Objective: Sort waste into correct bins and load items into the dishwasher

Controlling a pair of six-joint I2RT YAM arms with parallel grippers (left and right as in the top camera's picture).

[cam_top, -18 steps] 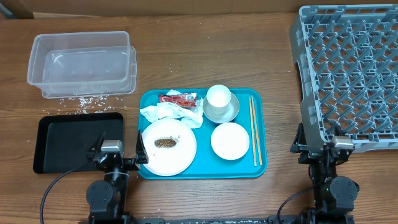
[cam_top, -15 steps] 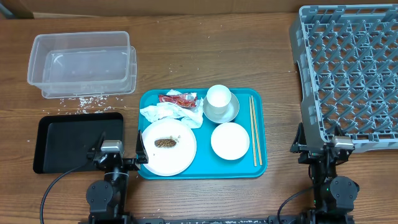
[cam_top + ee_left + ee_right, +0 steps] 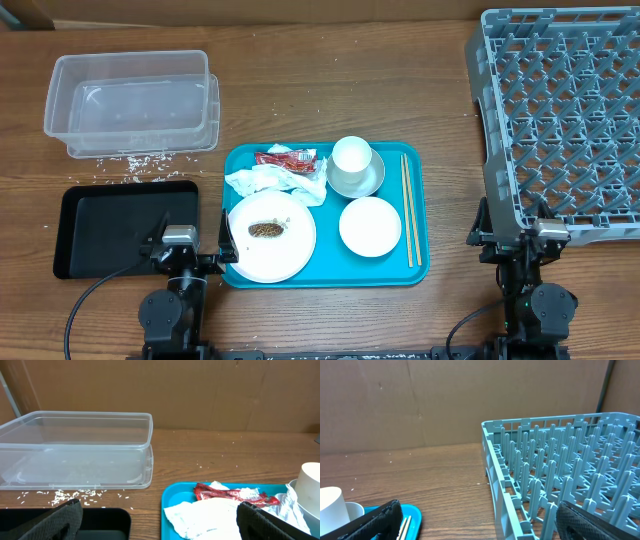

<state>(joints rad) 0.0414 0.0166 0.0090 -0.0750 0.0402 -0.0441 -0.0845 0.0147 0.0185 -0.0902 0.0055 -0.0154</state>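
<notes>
Right claw (image 3: pixel 508 242) unmoved; left claw (image 3: pixel 188 256) unmoved.

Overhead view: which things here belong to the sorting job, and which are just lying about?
Job: napkin, wrapper, food scrap, plate, cup, bowls, chopsticks, tub, black tray, rack.
Just there: turquoise tray, table.

Bright, even light from above. Only soft, small shadows beside the clear tub (image 3: pixel 130 100) and grey rack (image 3: pixel 560 110). Sharp overhead. Close up, dark and blurry pincer fingers (image 3: pixel 60 522) at the bottom corners.
</notes>
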